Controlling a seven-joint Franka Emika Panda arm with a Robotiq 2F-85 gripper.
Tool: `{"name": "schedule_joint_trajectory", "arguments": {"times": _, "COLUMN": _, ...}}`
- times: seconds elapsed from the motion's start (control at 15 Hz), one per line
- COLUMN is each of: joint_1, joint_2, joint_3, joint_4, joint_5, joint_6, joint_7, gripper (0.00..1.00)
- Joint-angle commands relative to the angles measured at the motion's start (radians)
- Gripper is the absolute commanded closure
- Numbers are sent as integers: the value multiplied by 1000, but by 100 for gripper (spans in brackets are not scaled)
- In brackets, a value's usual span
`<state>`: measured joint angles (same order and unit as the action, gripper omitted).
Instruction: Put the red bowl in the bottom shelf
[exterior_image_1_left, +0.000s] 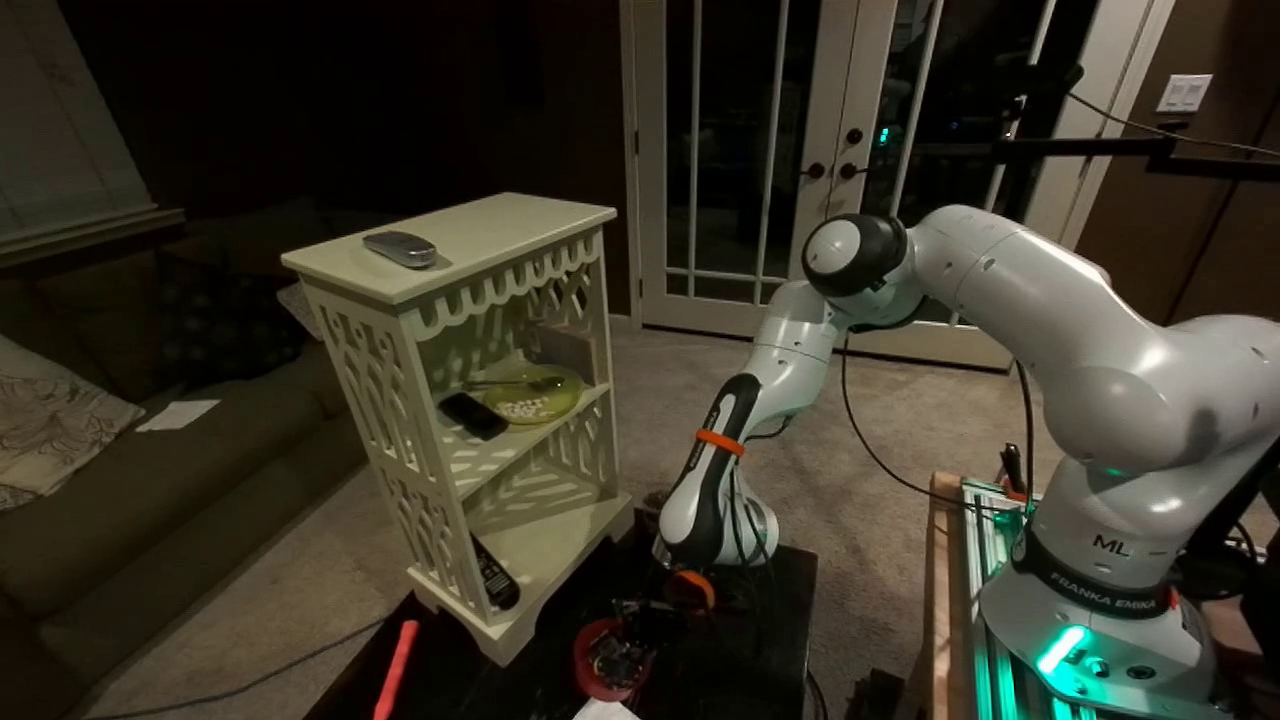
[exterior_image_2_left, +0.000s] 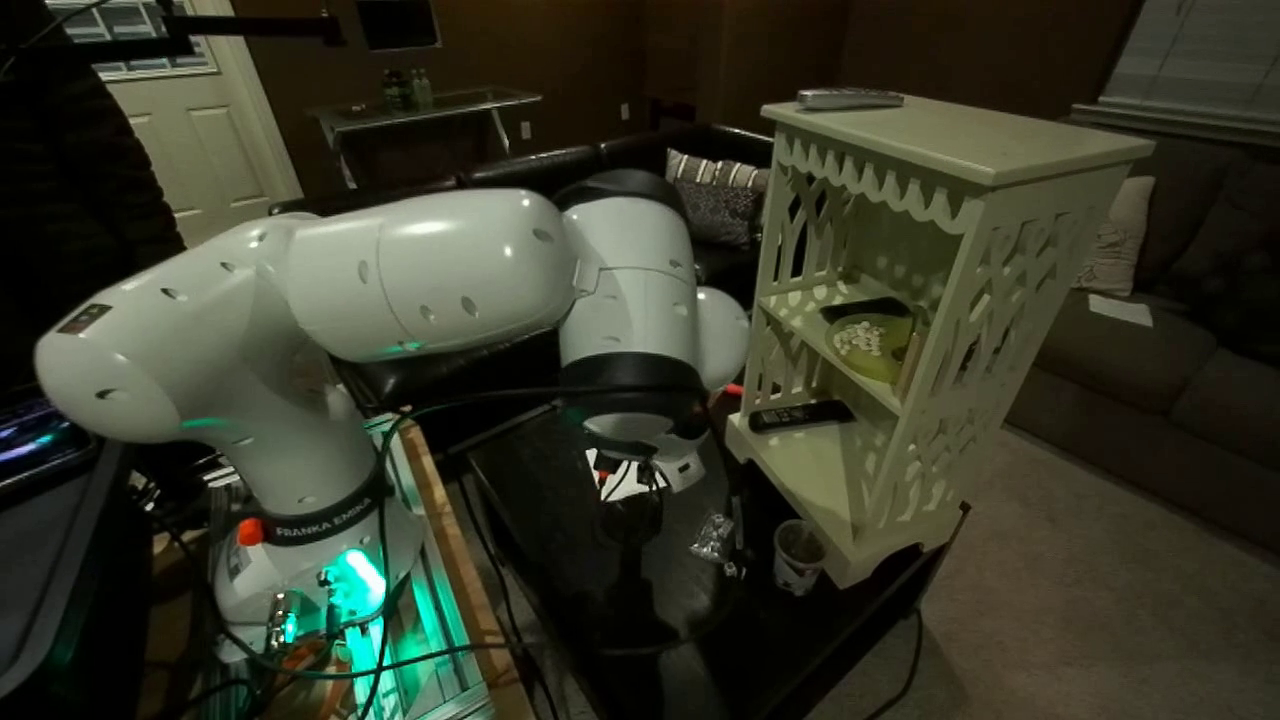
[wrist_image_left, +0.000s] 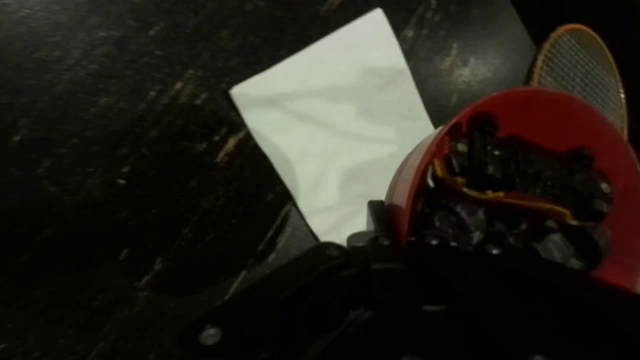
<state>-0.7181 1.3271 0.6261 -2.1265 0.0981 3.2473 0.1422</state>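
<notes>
The red bowl is low over the dark table in front of the shelf unit; it also shows in the wrist view. It holds dark objects and clear crinkled pieces. My gripper is shut on the bowl's near wall, with one finger outside and the other inside, partly lost in shadow. I cannot tell whether the bowl touches the table. In an exterior view the arm hides the bowl. The bottom shelf of the cream unit is open at the front; it also shows in an exterior view.
A black remote lies on the bottom shelf. The middle shelf holds a green plate and a phone. A cup and a foil packet stand near the unit. White paper and a racket show too.
</notes>
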Motion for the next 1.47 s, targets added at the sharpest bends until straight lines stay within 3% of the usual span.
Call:
{"name": "schedule_joint_trajectory", "arguments": {"times": 0.0, "joint_1": -39, "joint_2": 53, "joint_3": 116, "joint_4": 18, "joint_5": 44, "joint_6": 108, "joint_7": 70, "gripper": 99}}
{"name": "schedule_joint_trajectory", "arguments": {"times": 0.27, "joint_1": -42, "joint_2": 71, "joint_3": 165, "joint_4": 49, "joint_5": 48, "joint_6": 255, "joint_7": 178, "gripper": 99}}
{"name": "schedule_joint_trajectory", "arguments": {"times": 0.53, "joint_1": -50, "joint_2": 67, "joint_3": 145, "joint_4": 94, "joint_5": 57, "joint_6": 351, "joint_7": 299, "gripper": 99}}
{"name": "schedule_joint_trajectory", "arguments": {"times": 0.67, "joint_1": -61, "joint_2": 74, "joint_3": 139, "joint_4": 119, "joint_5": 80, "joint_6": 350, "joint_7": 362, "gripper": 99}}
{"name": "schedule_joint_trajectory", "arguments": {"times": 0.93, "joint_1": -49, "joint_2": 44, "joint_3": 116, "joint_4": 95, "joint_5": 46, "joint_6": 329, "joint_7": 335, "gripper": 99}}
{"name": "schedule_joint_trajectory", "arguments": {"times": 1.4, "joint_1": 31, "joint_2": 61, "joint_3": 152, "joint_4": 262, "joint_5": 140, "joint_6": 340, "joint_7": 458, "gripper": 99}}
